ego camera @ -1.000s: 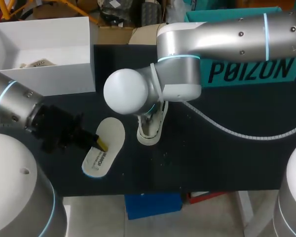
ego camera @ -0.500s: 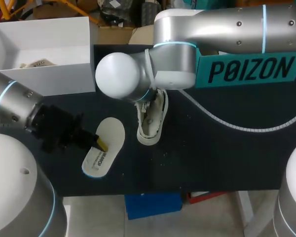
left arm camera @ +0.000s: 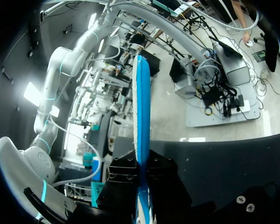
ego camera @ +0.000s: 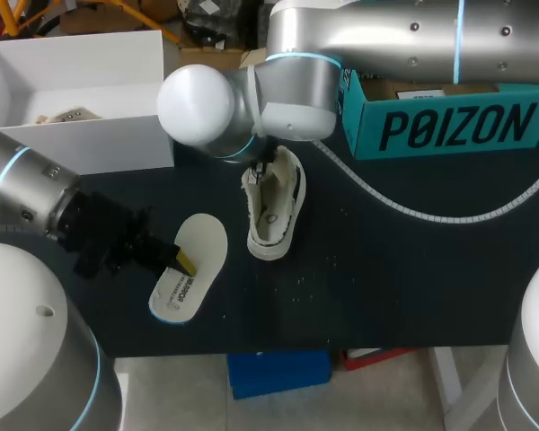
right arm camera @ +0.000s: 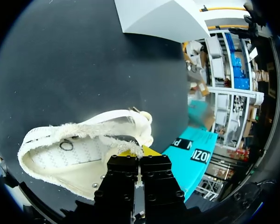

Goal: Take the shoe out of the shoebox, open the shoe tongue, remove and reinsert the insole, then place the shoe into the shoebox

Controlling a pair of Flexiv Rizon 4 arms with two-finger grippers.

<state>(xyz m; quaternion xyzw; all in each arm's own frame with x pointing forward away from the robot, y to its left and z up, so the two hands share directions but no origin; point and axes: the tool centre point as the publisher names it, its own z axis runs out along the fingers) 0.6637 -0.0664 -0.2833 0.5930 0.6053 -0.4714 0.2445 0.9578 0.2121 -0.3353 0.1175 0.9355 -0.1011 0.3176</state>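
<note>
A white canvas shoe (ego camera: 274,215) lies mid-table with its opening up, and its inside (right arm camera: 70,151) shows in the right wrist view. My right gripper (ego camera: 266,171) is shut on the frayed upper edge at the shoe's far end; the yellow tips (right arm camera: 138,152) pinch that edge. The cream insole (ego camera: 190,268) with its blue rim is held in the air left of the shoe. My left gripper (ego camera: 178,261) is shut on its side edge. In the left wrist view the insole (left arm camera: 141,126) stands edge-on between the fingers (left arm camera: 126,170). The white shoebox (ego camera: 117,144) sits at the far left.
A teal box (ego camera: 449,126) stands at the far right, also seen beyond the shoe as a teal box (right arm camera: 196,151). A white cable (ego camera: 413,226) curves across the dark tabletop (ego camera: 386,287) to the right. The shoebox wall (right arm camera: 163,18) rises ahead of the right gripper.
My right arm has swung toward the far left, uncovering the shoe and drawing its far end up and back. The left arm and the insole have stayed put.
</note>
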